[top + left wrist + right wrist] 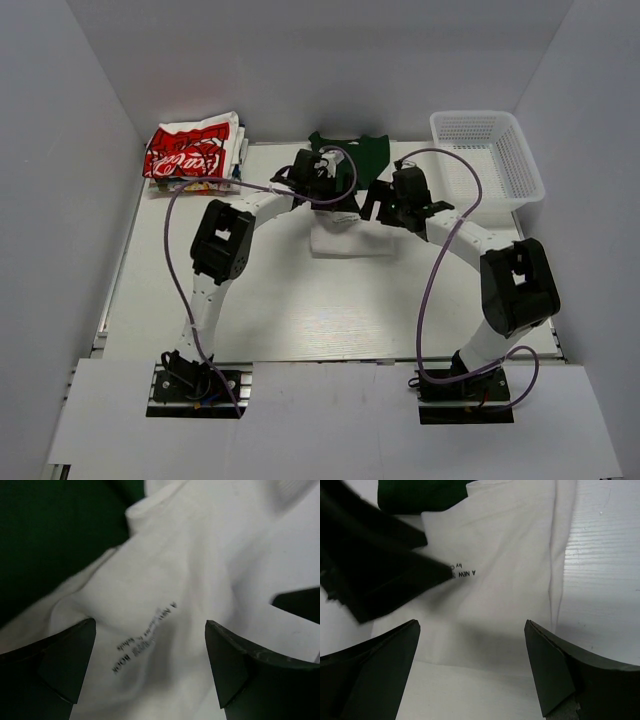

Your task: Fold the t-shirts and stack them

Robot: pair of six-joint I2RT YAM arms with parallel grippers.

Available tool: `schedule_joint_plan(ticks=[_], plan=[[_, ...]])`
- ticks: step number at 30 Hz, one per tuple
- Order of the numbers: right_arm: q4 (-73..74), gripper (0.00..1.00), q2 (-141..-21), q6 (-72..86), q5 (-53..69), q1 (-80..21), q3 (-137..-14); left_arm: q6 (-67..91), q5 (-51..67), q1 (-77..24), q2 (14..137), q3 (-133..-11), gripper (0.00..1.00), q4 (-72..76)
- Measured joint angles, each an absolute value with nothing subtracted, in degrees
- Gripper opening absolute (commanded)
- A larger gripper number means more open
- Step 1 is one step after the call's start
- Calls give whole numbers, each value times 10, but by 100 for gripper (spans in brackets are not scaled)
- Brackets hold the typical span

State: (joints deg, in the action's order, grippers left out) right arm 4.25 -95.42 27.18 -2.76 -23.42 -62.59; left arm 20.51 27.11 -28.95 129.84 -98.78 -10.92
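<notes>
Table (300, 310), pale, seen from above, walled in by white panels. Left arm (220, 245) and right arm (515, 285) reach from the near edge twd the middle-back and nearly meet there.

White tee (350, 240) lies at table centre-back, partly folded into a rough block. Its dark green sleeves (355, 155) are bunched at the far side, partly hidden by the arms.

White mesh basket (490, 155) sits at back right corner, well apart from the tee.

Stack of folded tees (195, 150) sits at back left corner; top one is white w/ red print.

Left hand (318, 178) hangs over the tee's far-left part, near the green cloth. In left wrist view, left hand (150, 624) has fingers spread wide, nothing pinched btwn them, and white cloth w/ soft folds directly below.

Right hand (380, 203) is just beside it, over the tee's right part. In right wrist view, right hand (471, 622) is also spread wide and grips nothing; the tee's right edge and bare table are below it.

Small black lettering (145, 640) is printed on the white cloth; mostly too blurred to read.
</notes>
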Motion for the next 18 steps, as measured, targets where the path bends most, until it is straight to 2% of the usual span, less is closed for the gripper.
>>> schedule_joint_plan(ticks=[5, 9, 14, 18], plan=[[41, 91, -942, 271, -26, -234, -618, 184, 257, -278, 1392, -1132, 100, -151], [41, 91, -933, 271, -24, -234, -604, 170, 231, -272, 1413, -1188, 100, -152], [47, 91, -924, 280, -31, -234, -579, 166, 214, -267, 1401, -1174, 100, -149], [60, 91, -918, 299, -48, -232, -569, 166, 189, -267, 1320, -1049, 100, -147]])
